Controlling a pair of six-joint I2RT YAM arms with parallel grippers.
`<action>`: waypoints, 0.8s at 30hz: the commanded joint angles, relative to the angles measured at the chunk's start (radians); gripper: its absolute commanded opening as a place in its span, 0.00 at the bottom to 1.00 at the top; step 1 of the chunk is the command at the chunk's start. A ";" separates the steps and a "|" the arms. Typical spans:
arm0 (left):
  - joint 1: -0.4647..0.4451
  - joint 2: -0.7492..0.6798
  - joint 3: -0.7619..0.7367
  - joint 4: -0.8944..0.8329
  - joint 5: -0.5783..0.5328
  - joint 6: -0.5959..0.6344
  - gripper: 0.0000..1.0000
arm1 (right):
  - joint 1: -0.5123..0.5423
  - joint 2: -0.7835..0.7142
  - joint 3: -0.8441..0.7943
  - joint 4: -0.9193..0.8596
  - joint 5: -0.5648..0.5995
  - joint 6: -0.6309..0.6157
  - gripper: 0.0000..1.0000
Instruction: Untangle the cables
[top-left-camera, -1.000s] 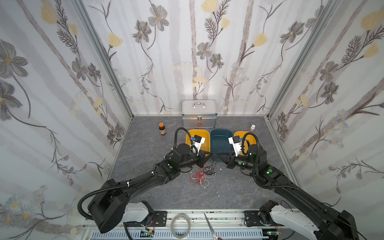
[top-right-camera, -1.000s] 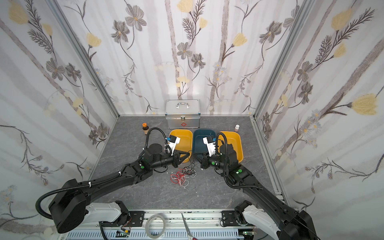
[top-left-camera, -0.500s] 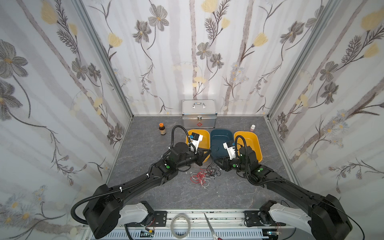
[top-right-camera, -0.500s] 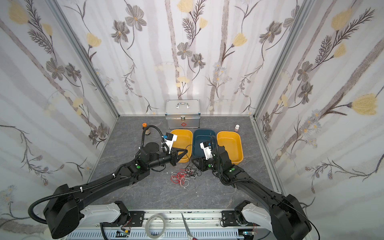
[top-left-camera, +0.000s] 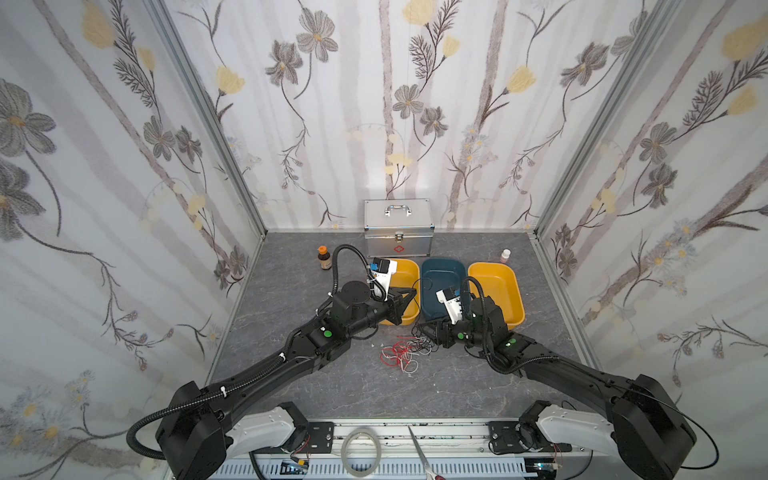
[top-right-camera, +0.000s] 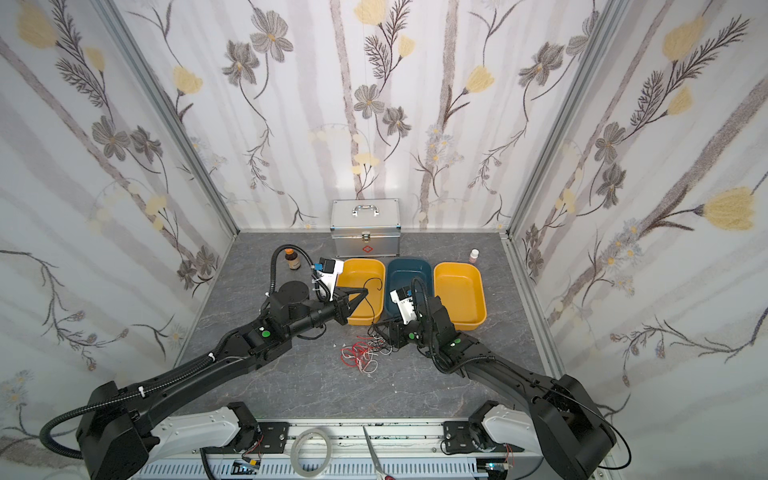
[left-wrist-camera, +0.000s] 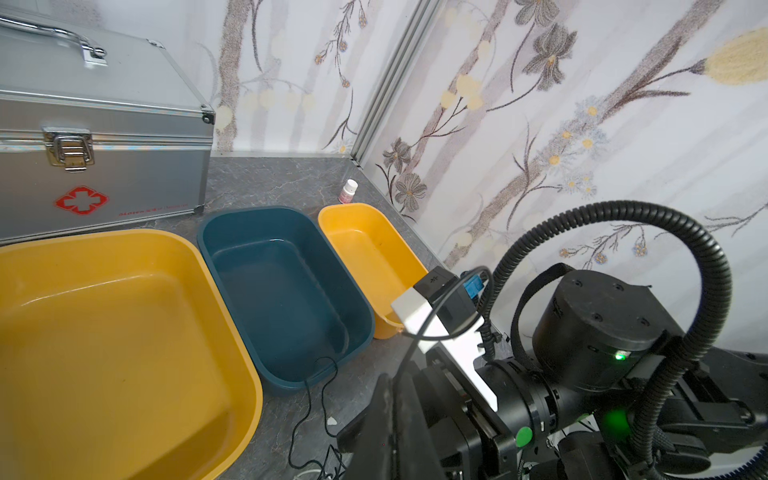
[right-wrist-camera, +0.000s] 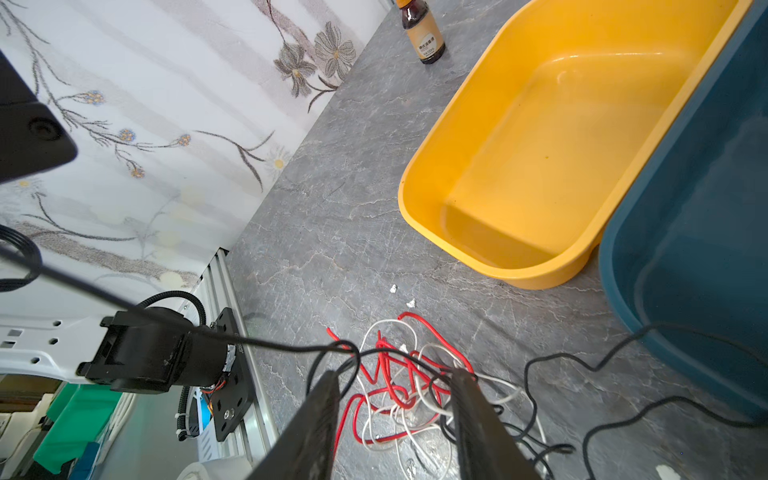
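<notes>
Near rail: a grey ring of tape and steel scissors lie side by side.
Tabletop: grey, stone-patterned.
Cables: the thin red cable and the thin white cable lie heaped together on the tabletop between my arms, in front of the tubs. The thin black cable coils at the heap's side toward the teal tub.
My right gripper: fingers apart, low over the heap with one finger on each side, clamping nothing.
My left gripper: pinched together on the black cable, raised over the left yellow plastic tub. The cable runs from it down to the heap.
Tubs: the dark teal plastic tub sits between the left one and the right yellow plastic tub, all close in a row.
Back wall: a silver metal case with a red cross. A brown bottle stands to its left, a small white-capped bottle to its right.
</notes>
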 joint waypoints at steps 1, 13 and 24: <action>0.001 -0.008 0.010 0.000 -0.027 -0.007 0.03 | 0.002 -0.003 0.001 0.052 -0.019 0.013 0.43; 0.001 -0.004 0.005 0.005 -0.038 -0.008 0.03 | 0.003 -0.101 0.016 0.009 -0.022 0.056 0.40; 0.002 -0.008 0.006 0.014 -0.031 -0.013 0.03 | 0.046 0.019 0.012 0.063 -0.003 0.082 0.25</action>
